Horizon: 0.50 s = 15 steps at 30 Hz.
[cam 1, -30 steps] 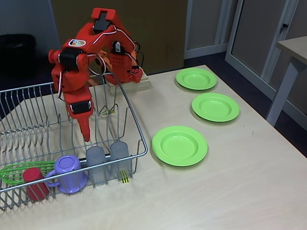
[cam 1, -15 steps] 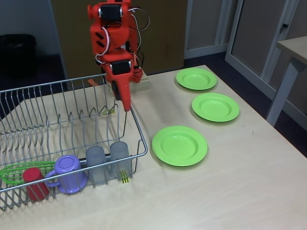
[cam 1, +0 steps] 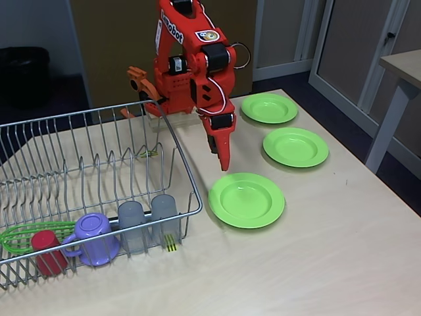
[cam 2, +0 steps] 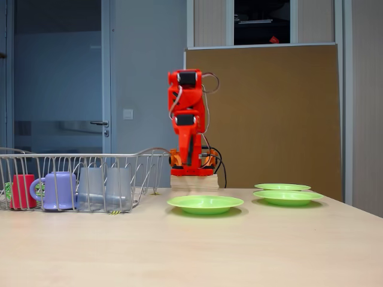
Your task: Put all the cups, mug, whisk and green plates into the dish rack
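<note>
**Q:** Where is the gripper, and what are its jaws doing?

**A:** I see my orange gripper (cam 1: pixel 223 158) pointing straight down, hanging in the air just above the far rim of the nearest green plate (cam 1: pixel 247 199). The jaws are part open, with nothing between them. In the low fixed view the gripper (cam 2: pixel 190 156) is partly lost against the arm's own body, so I judge the jaws from the high fixed view.

**Q:** And the arm behind it?

**A:** The orange arm (cam 1: pixel 191 59) rises from its base at the far edge of the table, folds over at the top and comes down to the gripper.

**Q:** Where are the plates?

**A:** All three lie flat on the bare table, to the right of the rack in the high view. The nearest sits close beside the rack's right wall. The middle plate (cam 1: pixel 295 146) is further back and to the right, and the far plate (cam 1: pixel 268 108) lies near the table's far edge.

**Q:** What is in the dish rack?

**A:** The dish rack (cam 1: pixel 79 125) fills the table's left side. Along its near wall stand, from left to right, the red cup (cam 1: pixel 48 251), the purple mug (cam 1: pixel 94 235) upside down, and the two grey-blue tumblers (cam 1: pixel 148 220) upside down and touching. The green whisk (cam 1: pixel 29 235) lies flat at the rack's near left corner, behind the red cup.
</note>
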### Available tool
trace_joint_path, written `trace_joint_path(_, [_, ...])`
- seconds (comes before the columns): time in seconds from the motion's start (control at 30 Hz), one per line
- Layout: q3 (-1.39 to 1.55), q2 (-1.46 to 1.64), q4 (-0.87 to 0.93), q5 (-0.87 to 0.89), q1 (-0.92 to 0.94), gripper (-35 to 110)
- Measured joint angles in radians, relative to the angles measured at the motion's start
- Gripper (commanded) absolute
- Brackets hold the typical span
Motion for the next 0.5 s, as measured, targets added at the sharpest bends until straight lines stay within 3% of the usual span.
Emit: trace_joint_path(0.5, [0.179,-0.127,-0.299,0.206,-0.133,33])
